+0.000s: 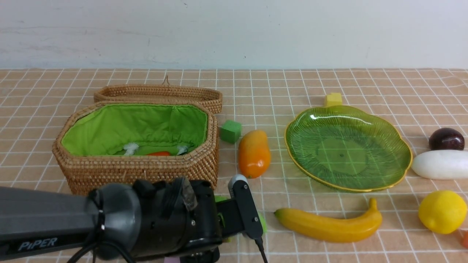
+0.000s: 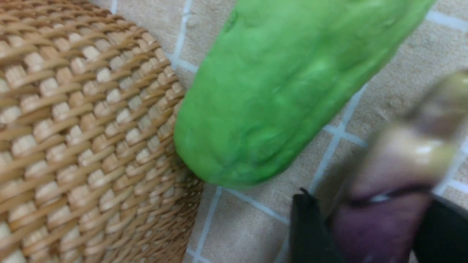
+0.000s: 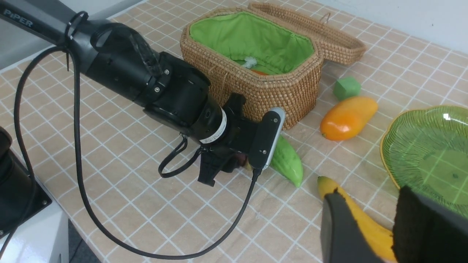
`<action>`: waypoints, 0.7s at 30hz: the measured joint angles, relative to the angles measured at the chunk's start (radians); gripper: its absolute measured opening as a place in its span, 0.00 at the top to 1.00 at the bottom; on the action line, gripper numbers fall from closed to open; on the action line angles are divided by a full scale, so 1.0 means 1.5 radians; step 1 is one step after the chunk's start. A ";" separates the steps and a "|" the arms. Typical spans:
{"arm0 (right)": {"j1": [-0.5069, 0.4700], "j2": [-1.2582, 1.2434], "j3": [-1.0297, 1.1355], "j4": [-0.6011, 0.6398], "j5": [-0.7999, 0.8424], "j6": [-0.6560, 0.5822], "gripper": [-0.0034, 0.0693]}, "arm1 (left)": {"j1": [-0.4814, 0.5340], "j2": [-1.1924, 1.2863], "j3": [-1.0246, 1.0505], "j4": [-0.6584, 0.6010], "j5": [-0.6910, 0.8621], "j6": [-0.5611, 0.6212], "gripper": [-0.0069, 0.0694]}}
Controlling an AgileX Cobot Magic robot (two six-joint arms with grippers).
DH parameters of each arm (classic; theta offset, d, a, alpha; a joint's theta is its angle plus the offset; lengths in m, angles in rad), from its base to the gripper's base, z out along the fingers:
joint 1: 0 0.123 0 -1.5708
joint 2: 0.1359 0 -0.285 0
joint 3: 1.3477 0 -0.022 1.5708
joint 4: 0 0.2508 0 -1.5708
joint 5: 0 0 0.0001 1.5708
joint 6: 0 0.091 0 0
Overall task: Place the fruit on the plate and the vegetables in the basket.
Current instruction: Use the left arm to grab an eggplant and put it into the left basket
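Eggplant (image 2: 398,160), one, sits between the two fingers of the left gripper (image 2: 376,223), which are still part open around it, not yet closed to grip it. Just beside it lies one green gourd (image 2: 278,91), close against the outside of the one basket (image 1: 146,170).

In the basket I count two white tufts (image 1: 131,148) and one carrot (image 1: 159,153), mostly hidden, on the green lining (image 1: 146,120). The one lid (image 1: 157,94) lies off, behind the basket. To the basket's right are one green cube (image 1: 230,131) and one mango (image 1: 254,155), near each other.

Farther right stands one plate (image 1: 343,155), with no fruit on it, and one yellow cube (image 1: 333,99) just behind. One banana (image 1: 329,227) lies in front of the plate.

Along the right side are one dark fruit (image 1: 446,139), one white radish (image 1: 440,164) just beside the plate, one lemon (image 1: 442,212), and one small orange-red piece (image 1: 465,239) cut off by the edge of the front view. So four fruits lie outside the plate.

The right gripper (image 3: 376,223) holds nothing; its two fingers stand apart, the banana showing beyond the gap.
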 joint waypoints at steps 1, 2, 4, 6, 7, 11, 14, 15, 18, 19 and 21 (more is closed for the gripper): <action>0.000 0.000 0.000 0.002 0.000 0.000 0.63 | 0.000 0.000 0.000 -0.002 0.005 0.002 0.52; 0.000 0.000 0.000 0.002 0.000 0.000 0.63 | 0.000 0.000 0.000 -0.004 0.007 0.002 0.52; 0.000 0.000 0.000 0.004 0.000 0.000 0.63 | 0.000 0.000 0.000 -0.004 0.012 0.003 0.51; 0.000 0.000 0.000 0.004 0.000 0.000 0.63 | 0.000 -0.004 0.000 -0.001 0.016 0.004 0.51; 0.000 0.000 0.000 0.004 0.000 0.000 0.63 | 0.000 -0.008 -0.001 -0.001 0.019 0.005 0.51; 0.000 0.000 0.000 0.005 -0.002 0.000 0.63 | -0.003 -0.065 -0.015 -0.006 0.037 0.005 0.51; 0.000 0.000 0.000 0.007 -0.018 0.000 0.63 | -0.028 -0.131 -0.019 -0.012 0.053 0.022 0.51; 0.000 0.000 0.000 0.007 -0.028 0.000 0.63 | -0.049 -0.161 -0.019 -0.015 0.063 0.034 0.51; 0.000 0.000 0.000 0.007 -0.053 0.000 0.63 | -0.092 -0.216 -0.019 -0.015 0.086 0.058 0.51; 0.000 0.000 0.000 0.007 -0.069 0.000 0.63 | -0.112 -0.250 -0.019 -0.002 0.094 0.065 0.51; 0.000 0.000 0.000 0.007 -0.091 0.000 0.63 | -0.113 -0.291 -0.019 0.036 0.096 0.069 0.51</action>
